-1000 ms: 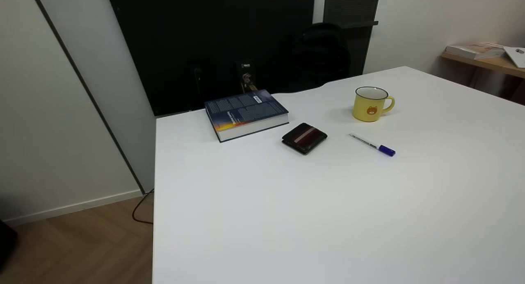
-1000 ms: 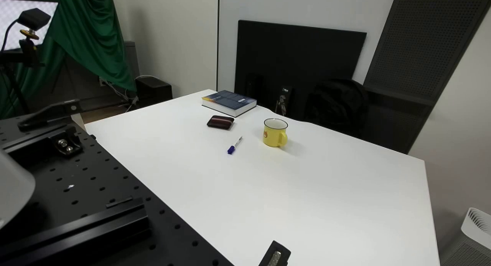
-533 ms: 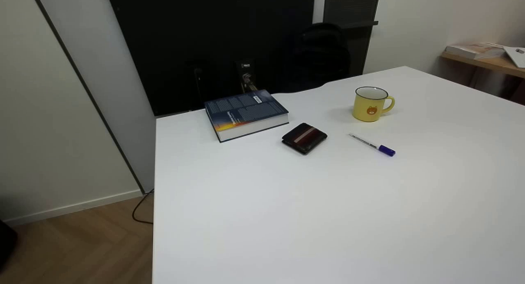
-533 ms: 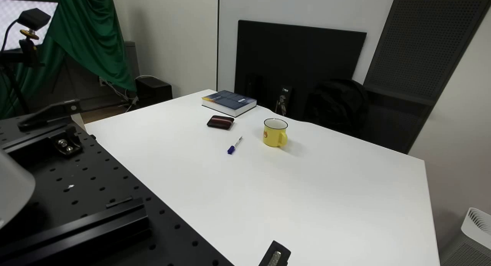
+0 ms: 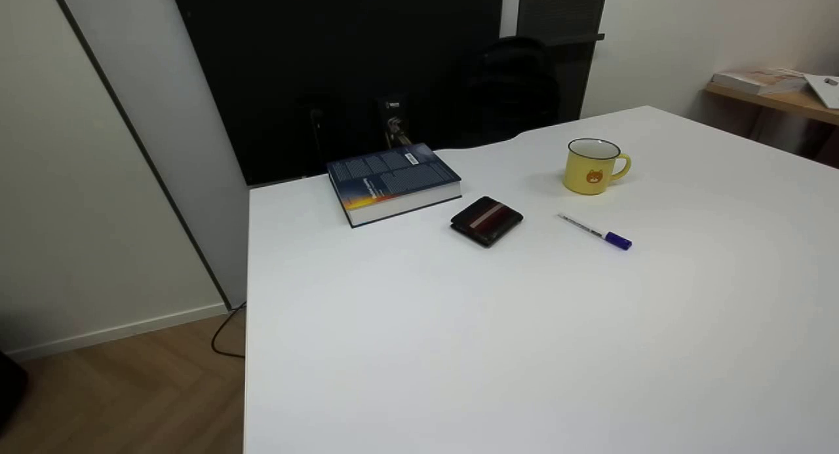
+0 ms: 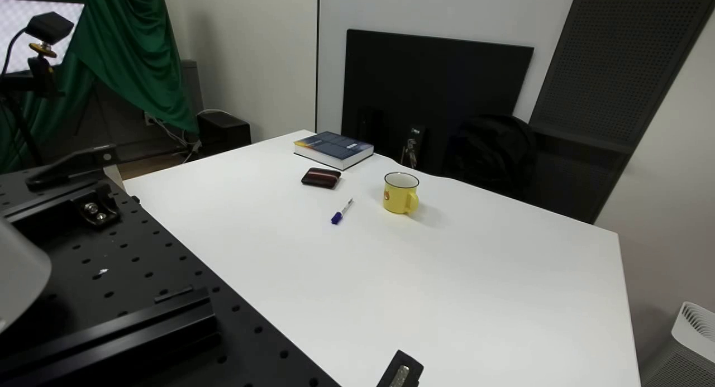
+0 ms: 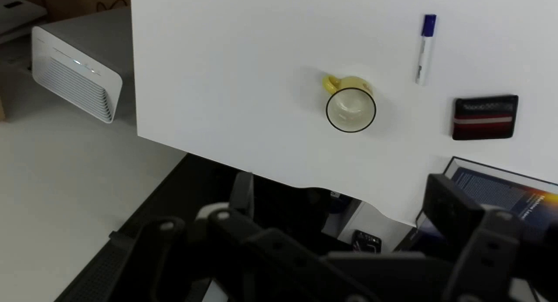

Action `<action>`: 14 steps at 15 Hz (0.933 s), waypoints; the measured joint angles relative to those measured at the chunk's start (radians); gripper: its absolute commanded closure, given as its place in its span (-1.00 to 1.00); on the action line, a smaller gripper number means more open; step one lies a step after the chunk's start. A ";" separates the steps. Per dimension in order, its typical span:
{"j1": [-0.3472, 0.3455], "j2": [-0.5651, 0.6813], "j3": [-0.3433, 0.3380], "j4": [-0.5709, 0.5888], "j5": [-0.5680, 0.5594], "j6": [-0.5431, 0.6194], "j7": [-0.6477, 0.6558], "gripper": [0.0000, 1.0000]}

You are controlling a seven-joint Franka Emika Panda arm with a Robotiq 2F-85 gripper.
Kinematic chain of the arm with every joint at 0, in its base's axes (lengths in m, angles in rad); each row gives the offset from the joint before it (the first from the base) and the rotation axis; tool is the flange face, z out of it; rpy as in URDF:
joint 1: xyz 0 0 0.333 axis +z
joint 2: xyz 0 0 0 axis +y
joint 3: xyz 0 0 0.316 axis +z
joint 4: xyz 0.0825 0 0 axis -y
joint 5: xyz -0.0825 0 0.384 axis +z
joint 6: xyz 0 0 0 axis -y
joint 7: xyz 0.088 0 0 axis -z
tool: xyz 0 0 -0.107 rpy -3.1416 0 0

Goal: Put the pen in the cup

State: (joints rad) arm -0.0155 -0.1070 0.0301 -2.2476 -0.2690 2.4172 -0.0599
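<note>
In the upper left of my wrist view I see a box-shaped grey and white appliance (image 7: 78, 71), its front ribbed with fine slats. To its right spreads the table (image 7: 218, 84), smooth and white. Across the bottom of the frame sits my gripper (image 7: 342, 195), dark and blurred; its 2 fingers (image 7: 245, 193) stand well apart, 1 near the lower middle and 1 at the lower right, so my jaws are spread wide. Above them, right of centre, the cup (image 7: 351, 110) stands upright, round and yellow, with a black rim and a looped handle; I look into its glossy cream hollow, where light glints. In an exterior view a brown animal face (image 5: 594, 176) shows on its side. In the upper right the pen (image 7: 423, 49) lies on the table, apart from the cup: slim white barrel, blue cap uppermost. Farther right lies a folded wallet (image 7: 485, 119), black and red with a pale stripe. Below it is a thick dark blue book (image 7: 501, 191), flared orange, partly hidden by my finger.
</note>
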 measured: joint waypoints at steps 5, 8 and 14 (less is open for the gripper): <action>0.018 0.086 0.001 0.054 0.144 0.030 -0.028 -1.00; 0.029 0.143 0.004 0.098 0.220 0.030 -0.060 -1.00; 0.046 0.268 0.029 0.186 0.273 0.023 -0.080 -1.00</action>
State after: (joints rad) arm 0.0308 0.1614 0.0595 -2.0616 0.0039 2.4403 -0.1399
